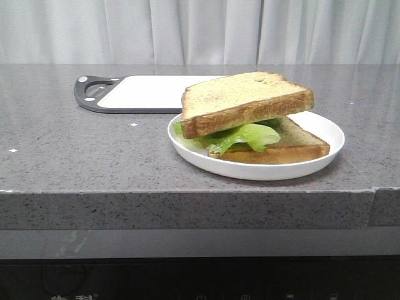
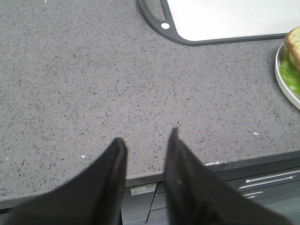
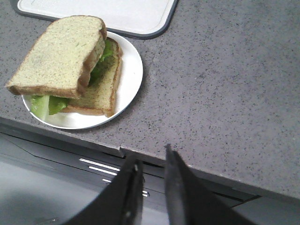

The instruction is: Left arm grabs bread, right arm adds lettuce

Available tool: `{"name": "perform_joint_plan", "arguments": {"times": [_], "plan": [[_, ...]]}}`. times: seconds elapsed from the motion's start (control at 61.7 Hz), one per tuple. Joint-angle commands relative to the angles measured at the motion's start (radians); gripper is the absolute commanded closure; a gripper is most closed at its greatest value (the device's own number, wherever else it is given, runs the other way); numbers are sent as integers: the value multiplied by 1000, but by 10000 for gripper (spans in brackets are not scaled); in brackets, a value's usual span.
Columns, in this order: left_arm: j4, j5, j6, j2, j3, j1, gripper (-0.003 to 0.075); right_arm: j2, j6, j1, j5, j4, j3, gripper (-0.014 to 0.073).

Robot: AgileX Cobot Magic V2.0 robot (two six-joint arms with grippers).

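The bread (image 1: 247, 100) is a thick toast slice lying tilted on top of the lettuce (image 1: 247, 135), which rests on a thinner lower slice (image 1: 300, 145) on a white plate (image 1: 326, 132). The right wrist view shows the same stack: bread (image 3: 58, 54), lettuce (image 3: 47, 104), plate (image 3: 132, 70). The left wrist view shows only its edge: bread (image 2: 294, 44), lettuce (image 2: 289, 75). My left gripper (image 2: 147, 136) is open and empty over the counter's front edge, well left of the plate. My right gripper (image 3: 152, 154) is slightly open and empty at the front edge, right of the plate. Neither arm shows in the front view.
A white cutting board with a dark grey rim and handle (image 1: 150, 92) lies behind the plate; it also shows in the left wrist view (image 2: 225, 18) and the right wrist view (image 3: 117, 11). The grey speckled counter (image 1: 75, 156) drops off at its front edge to dark drawers below.
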Motion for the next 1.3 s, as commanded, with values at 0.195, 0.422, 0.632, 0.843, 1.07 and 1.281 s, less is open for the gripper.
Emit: {"name": "perform_joint_plan", "arguments": {"times": [0.195, 0.422, 0.632, 0.843, 1.07, 1.281], "plan": [[1, -82, -10, 3, -22, 3, 741, 0, -2, -5, -59, -6, -21, 712], [1, -86, -10, 3, -22, 3, 741, 0, -2, -5, -58, -6, -21, 712], [1, -87, -10, 3, -22, 3, 741, 0, -2, -5, -58, -6, -21, 712], [95, -223, -5, -55, 64, 37, 741, 0, -2, -5, -59, -6, -21, 712], [-23, -598, -5, -259, 395, 148, 741, 0, -2, -5, -59, -6, -21, 712], [-100, -806, -5, -473, 670, 208, 741, 0, -2, -5, -59, -6, -21, 712]]}}
